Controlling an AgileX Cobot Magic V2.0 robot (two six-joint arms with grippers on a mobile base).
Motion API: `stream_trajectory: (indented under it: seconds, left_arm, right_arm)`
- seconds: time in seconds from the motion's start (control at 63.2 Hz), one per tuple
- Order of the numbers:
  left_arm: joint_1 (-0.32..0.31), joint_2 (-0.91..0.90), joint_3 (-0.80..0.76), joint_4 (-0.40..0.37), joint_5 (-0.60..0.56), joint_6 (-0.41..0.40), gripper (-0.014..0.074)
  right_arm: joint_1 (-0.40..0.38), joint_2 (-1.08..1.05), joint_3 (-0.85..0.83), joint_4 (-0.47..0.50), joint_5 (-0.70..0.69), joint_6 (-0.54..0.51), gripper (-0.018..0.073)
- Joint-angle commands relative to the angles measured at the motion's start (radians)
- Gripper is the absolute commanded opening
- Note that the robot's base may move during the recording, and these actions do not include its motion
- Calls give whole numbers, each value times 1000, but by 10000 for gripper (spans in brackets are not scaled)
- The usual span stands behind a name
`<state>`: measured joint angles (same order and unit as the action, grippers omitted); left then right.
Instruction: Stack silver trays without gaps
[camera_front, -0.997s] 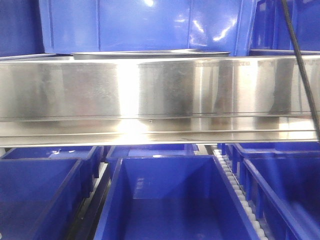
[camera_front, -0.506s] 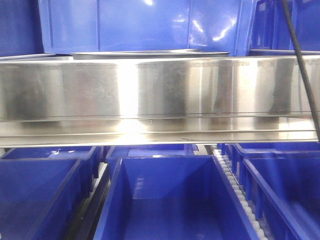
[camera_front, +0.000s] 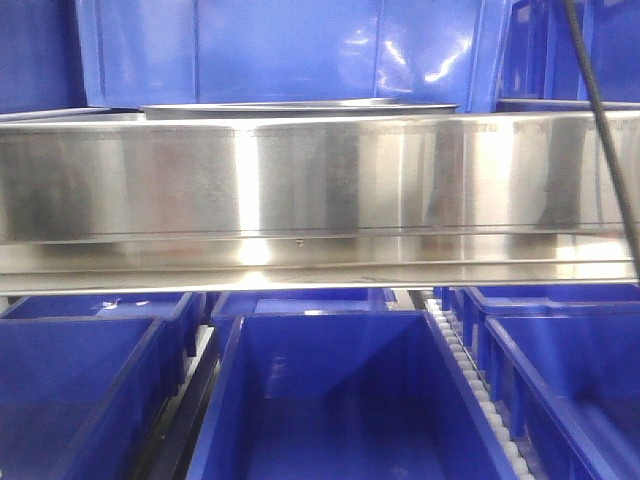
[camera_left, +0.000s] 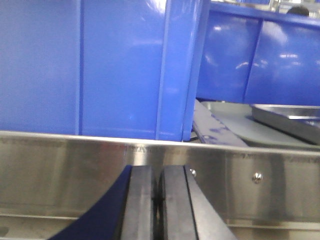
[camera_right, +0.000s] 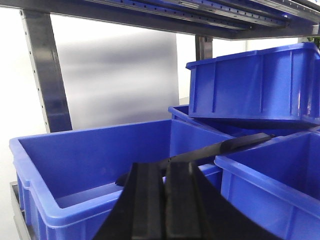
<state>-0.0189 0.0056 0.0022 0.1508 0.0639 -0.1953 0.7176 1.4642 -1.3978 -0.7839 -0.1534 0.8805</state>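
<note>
A silver tray shows only as a thin rim edge on the upper shelf, behind the brushed-steel rail. In the left wrist view a silver tray lies on the shelf at the right, past the rail. My left gripper is shut and empty, just in front of the rail and left of the tray. My right gripper is shut and empty, low over the blue bins, away from the trays. Neither gripper shows in the front view.
Deep blue bins fill the lower shelf. More blue bins stand on the upper shelf behind the rail. A black cable hangs at the right. A dark shelf post and a tilted blue bin show in the right wrist view.
Only the reflections on the steel rail have shifted: the bright glare at the left centre has dimmed. Bins and tray rim have not moved.
</note>
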Motion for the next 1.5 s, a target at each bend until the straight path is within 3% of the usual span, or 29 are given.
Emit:
stream_trajectory:
  seconds: [0.0, 0.301, 0.617, 1.487]
  left_arm:
    - [0, -6, -2, -7, -7, 13, 7]
    - [-37, -6, -2, -3, -139, 46, 7]
    - [56, -6, -2, -9, -142, 46, 7]
    - [56, -6, -2, -9, -142, 46, 7]
  right_arm:
    - [0, -10, -8, -5, -21, -7, -70]
    - [0, -10, -8, -5, -21, -7, -70]
    - [0, -10, -8, -5, -21, -7, -70]
    - [0, -10, -8, -5, -21, -7, -70]
